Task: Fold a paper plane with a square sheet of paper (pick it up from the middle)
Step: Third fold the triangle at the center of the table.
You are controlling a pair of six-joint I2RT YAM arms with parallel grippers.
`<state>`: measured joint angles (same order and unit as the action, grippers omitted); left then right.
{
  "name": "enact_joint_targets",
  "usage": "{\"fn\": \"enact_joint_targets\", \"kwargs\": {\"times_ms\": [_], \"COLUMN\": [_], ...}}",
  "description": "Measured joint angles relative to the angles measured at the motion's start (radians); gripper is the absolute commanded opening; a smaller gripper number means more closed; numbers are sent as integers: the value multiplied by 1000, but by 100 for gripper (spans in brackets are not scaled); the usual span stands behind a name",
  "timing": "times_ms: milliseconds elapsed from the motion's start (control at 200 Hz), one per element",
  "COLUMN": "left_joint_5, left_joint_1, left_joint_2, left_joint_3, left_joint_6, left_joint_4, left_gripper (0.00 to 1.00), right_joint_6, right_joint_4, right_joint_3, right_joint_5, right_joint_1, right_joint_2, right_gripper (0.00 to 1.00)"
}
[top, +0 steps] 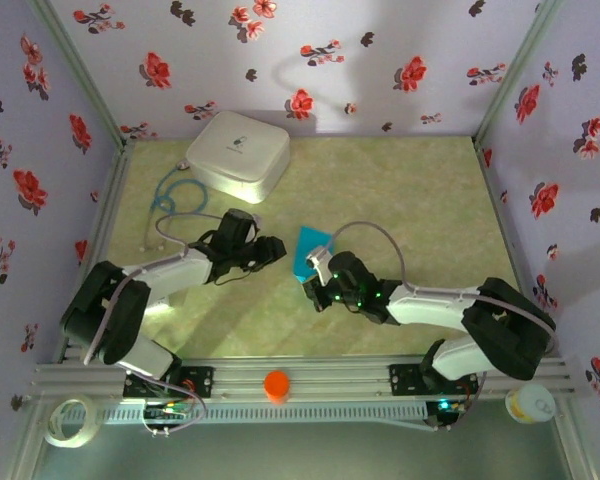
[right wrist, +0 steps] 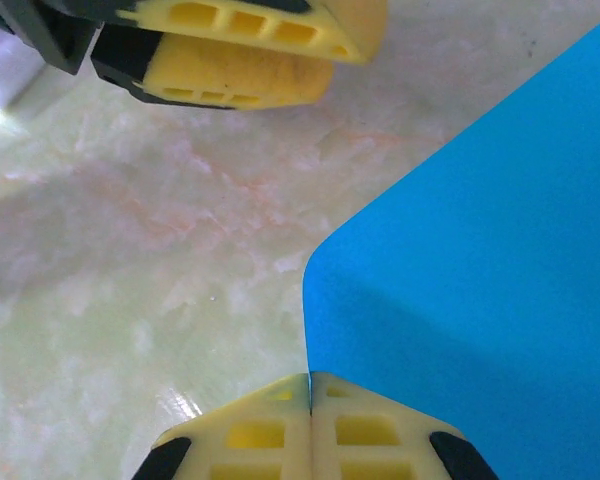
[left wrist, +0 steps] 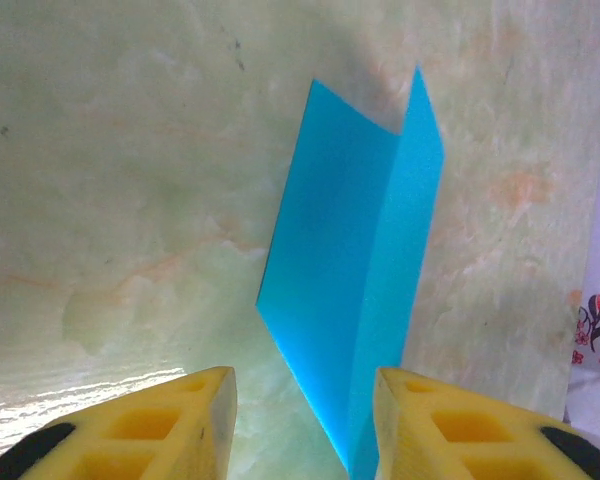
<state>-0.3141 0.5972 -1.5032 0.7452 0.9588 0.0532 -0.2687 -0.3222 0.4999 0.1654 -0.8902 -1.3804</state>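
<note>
We see one square sheet of paper (top: 310,250) (left wrist: 355,280) (right wrist: 480,280), plain bright turquoise, bent along a single crease into an open V and raised off the table (top: 400,200) near its middle. The right gripper (right wrist: 310,400) (top: 315,280) has its fingers pressed together on the sheet's edge. The left gripper (left wrist: 305,420) (top: 275,250), just beside the sheet, has its yellow fingers apart and grips nothing. One white rounded box (top: 238,152) sits at the back left, well apart, with one blue cable (top: 170,195) beside it.
</note>
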Motion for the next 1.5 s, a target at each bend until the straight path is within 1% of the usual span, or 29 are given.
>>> {"fn": "enact_joint_targets", "kwargs": {"times_ms": [200,375,520,670,785,1145,1340,1500], "left_joint_5": [4,3,-20,-65,-101,-187,-211,-215], "left_joint_1": [-21,-29,-29,-29,-23,35,51,53], "left_joint_2": [47,56,55,13,-55,-333,-455,-480], "left_joint_3": [-22,-23,-14,47,118,330,359,359], "left_joint_6": [-13,-31,-48,-73,-92,-140,-143,-143], "left_joint_4": [-17,-26,-29,-32,-32,-58,-70,-76], "left_gripper": [40,36,30,19,14,10,9,8], "right_joint_6": [-158,-257,-293,-301,-301,-301,-301,-311], "right_joint_4": [-26,-84,-119,-138,-140,-154,-154,-152], "right_joint_3": [0,-8,-19,-30,-34,-55,-55,-55], "right_joint_5": [178,287,349,418,446,475,475,475], "right_joint_1": [115,161,167,169,170,170,171,174], "right_joint_2": [-25,-64,-90,-113,-133,-139,-140,-141], "right_gripper": [0,0,0,0,0,0,0,0]}}
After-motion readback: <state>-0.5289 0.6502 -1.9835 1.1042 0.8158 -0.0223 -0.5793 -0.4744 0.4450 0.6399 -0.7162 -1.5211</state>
